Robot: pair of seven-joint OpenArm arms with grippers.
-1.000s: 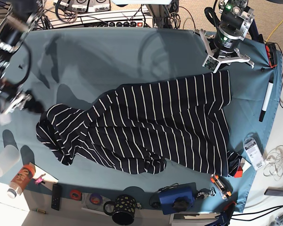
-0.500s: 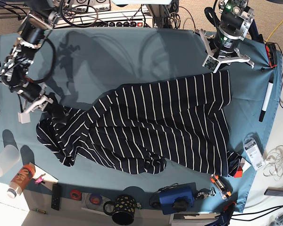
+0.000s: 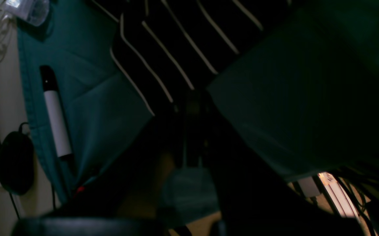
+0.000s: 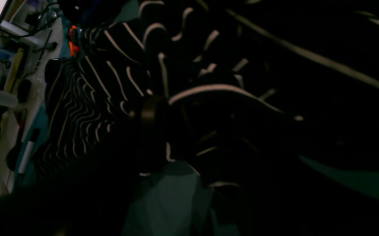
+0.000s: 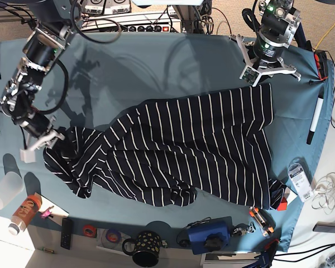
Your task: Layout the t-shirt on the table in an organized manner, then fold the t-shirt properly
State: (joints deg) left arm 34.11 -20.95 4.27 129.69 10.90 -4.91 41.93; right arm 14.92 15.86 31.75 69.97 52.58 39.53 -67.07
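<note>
The t-shirt (image 5: 173,153) lay spread and rumpled across the middle of the worktop (image 5: 128,67). The left end effector (image 5: 261,78), pressed together, hovered above its far right corner. The right end effector (image 5: 42,139), jaws spread, sat at the bunched left end, above the fabric.

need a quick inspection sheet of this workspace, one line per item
surface: table under teal cloth, faint creases
job's things: t-shirt spread but rumpled, bunched at the base view's left end
clutter: marker, dotted mug, translucent cup, orange bottle, blue device along the edges
grippers: left gripper shut above the t-shirt's top corner; right gripper open at the bunched end
cables: tangle behind the table's far edge
surroundings: floor beyond the table; nothing else clear
</note>
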